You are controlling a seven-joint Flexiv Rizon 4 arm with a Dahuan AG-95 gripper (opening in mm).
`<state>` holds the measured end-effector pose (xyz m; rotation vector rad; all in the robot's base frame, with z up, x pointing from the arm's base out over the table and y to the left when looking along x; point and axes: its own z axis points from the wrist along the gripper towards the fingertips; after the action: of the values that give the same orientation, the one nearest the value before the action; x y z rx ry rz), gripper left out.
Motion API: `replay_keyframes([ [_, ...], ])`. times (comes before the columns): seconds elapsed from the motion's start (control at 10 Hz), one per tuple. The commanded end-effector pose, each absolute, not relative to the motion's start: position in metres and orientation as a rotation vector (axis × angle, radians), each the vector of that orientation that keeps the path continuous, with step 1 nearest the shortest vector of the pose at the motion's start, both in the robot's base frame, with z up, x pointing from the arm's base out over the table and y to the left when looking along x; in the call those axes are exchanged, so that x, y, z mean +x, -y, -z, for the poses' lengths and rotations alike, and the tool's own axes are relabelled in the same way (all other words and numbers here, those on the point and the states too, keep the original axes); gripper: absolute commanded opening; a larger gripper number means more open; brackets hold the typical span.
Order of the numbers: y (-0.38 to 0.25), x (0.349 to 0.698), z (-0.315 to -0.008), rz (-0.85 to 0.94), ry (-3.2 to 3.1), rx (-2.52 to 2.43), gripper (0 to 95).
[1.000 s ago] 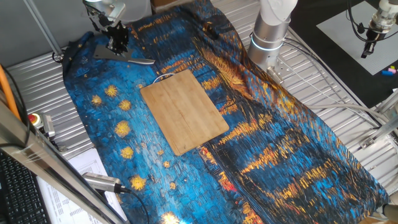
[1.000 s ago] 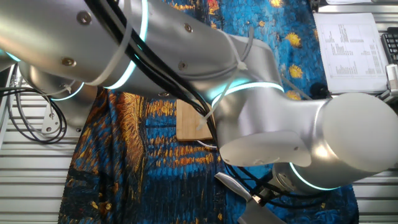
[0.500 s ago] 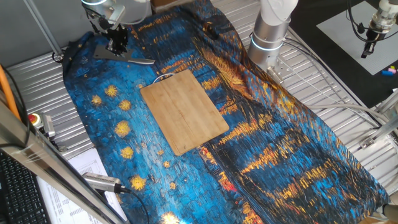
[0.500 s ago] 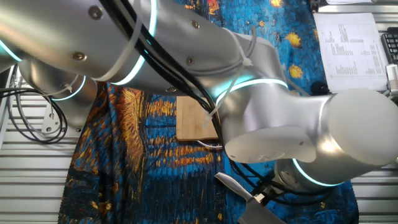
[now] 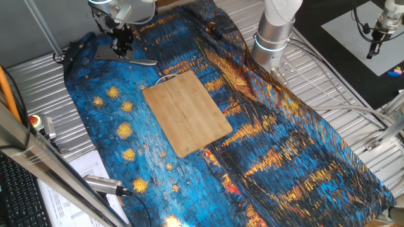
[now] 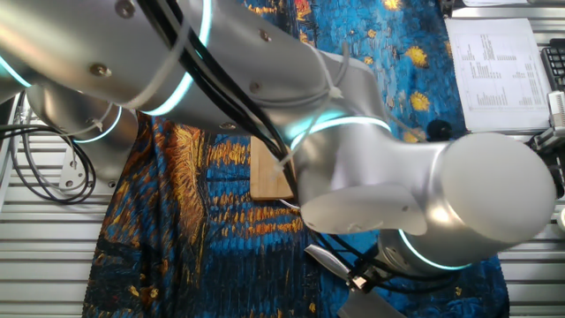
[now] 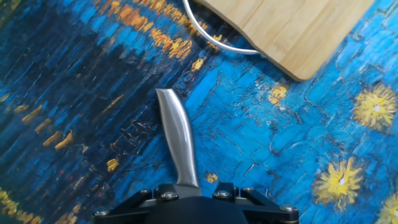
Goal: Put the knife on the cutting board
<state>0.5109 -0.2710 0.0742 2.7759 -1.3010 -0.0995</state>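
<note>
Knife (image 5: 123,57) lies flat on the blue starry cloth (image 5: 265,157) near the far left corner of the tabletop, apart from the cutting board (image 5: 187,112), which sits mid-cloth with its wire loop toward the knife. The claw (image 5: 121,45) stands over the blade; it is partly open.

From the other fixed view, the arm (image 6: 265,106) hides most; a strip of board (image 6: 267,177) and the handle (image 6: 327,261) show.

From the hand view, the handle (image 7: 177,140) runs up toward the board's corner (image 7: 292,28).
</note>
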Motion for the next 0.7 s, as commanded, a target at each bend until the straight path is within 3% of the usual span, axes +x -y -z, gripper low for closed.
replay_keyframes([
  [0.1,0.271,0.51,-0.075,0.124,1.387,2.74,38.0],
  [0.7,0.274,0.509,-0.065,-0.015,1.121,2.856,38.0],
])
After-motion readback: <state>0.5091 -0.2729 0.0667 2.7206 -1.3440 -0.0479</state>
